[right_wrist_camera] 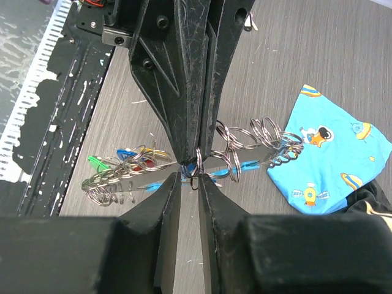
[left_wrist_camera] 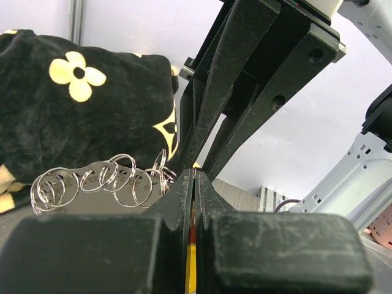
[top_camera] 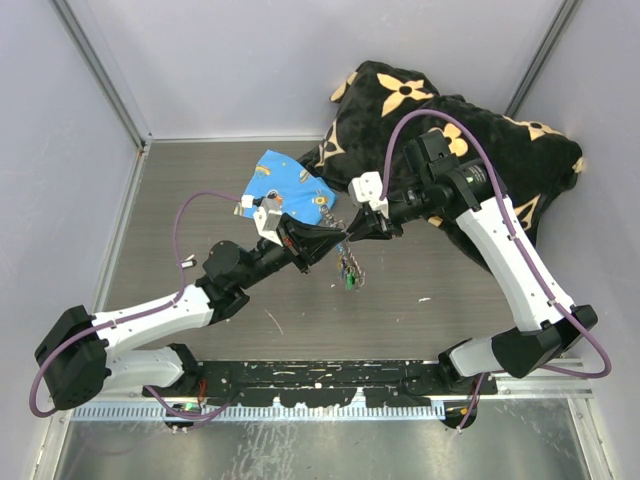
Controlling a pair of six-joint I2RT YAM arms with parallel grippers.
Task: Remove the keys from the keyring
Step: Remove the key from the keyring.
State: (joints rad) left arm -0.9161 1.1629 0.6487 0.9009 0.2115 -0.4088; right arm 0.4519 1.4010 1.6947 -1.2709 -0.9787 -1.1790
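Observation:
The keyring [top_camera: 348, 268] hangs between my two grippers above the table. In the right wrist view it is a flat metal strip [right_wrist_camera: 147, 179] strung with several split rings and a light-blue piece [right_wrist_camera: 248, 165]. The keys cluster at its left end: a green key [right_wrist_camera: 97, 162], a blue key [right_wrist_camera: 125, 152] and a red key [right_wrist_camera: 147, 163]. My left gripper [top_camera: 338, 238] is shut and pinches a ring [right_wrist_camera: 197, 160]. My right gripper [right_wrist_camera: 190, 180] meets it tip to tip, its jaws narrowly apart on a small dark ring. Yellow and red show through the left jaws' slit [left_wrist_camera: 194, 174].
A blue printed cloth [top_camera: 285, 190] lies on the table behind the grippers. A black blanket with cream flowers [top_camera: 470, 140] fills the back right corner. A black rail [top_camera: 320, 380] runs along the near edge. Grey walls enclose the table.

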